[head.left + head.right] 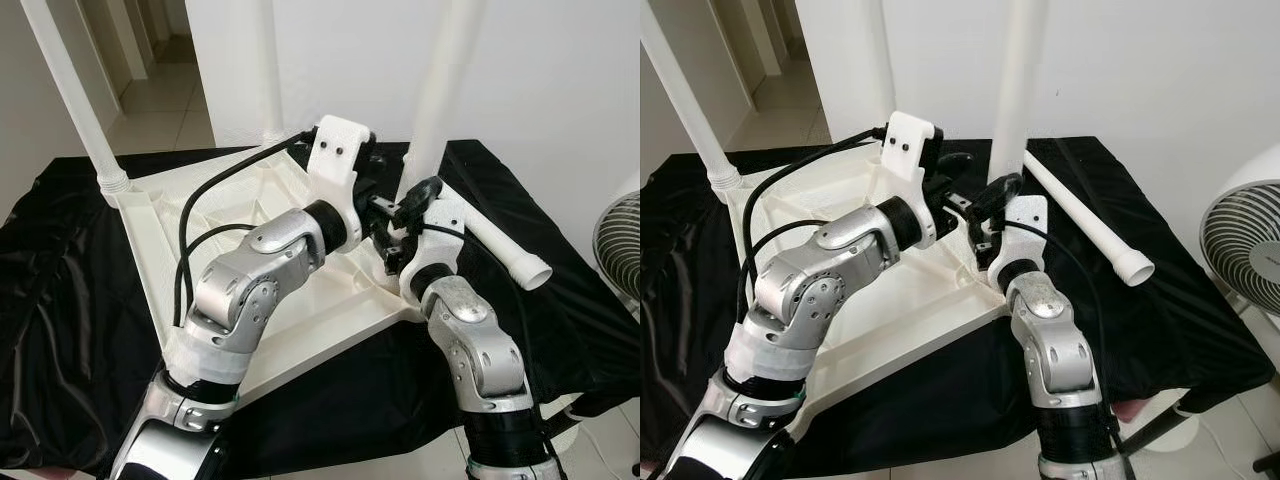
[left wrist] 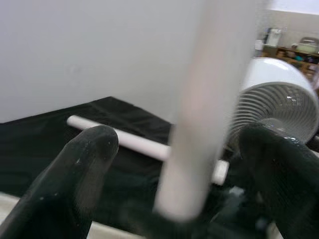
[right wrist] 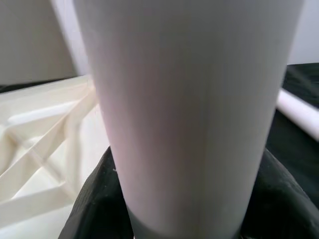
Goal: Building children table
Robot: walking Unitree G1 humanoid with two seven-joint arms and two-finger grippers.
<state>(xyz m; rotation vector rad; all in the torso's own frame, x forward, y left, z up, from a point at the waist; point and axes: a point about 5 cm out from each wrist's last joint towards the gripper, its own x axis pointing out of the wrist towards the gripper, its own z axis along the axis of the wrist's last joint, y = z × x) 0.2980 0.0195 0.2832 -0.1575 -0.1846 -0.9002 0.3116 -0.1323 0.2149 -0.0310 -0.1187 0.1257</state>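
An upright white plastic table leg (image 1: 1017, 90) on the upturned white plastic tabletop (image 1: 890, 300) is pinched by the right end effector (image 1: 992, 200); the left end effector (image 2: 184, 164) is spread around it. No writing is seen

Both eye views were bright and sharp under even daylight, with soft sheen on the black cloth (image 1: 60, 260) and only faint shadows. In the wrist views the upright white leg (image 2: 199, 114) was badly out of focus from nearness, while the fan (image 2: 279, 99) behind stayed fairly crisp.
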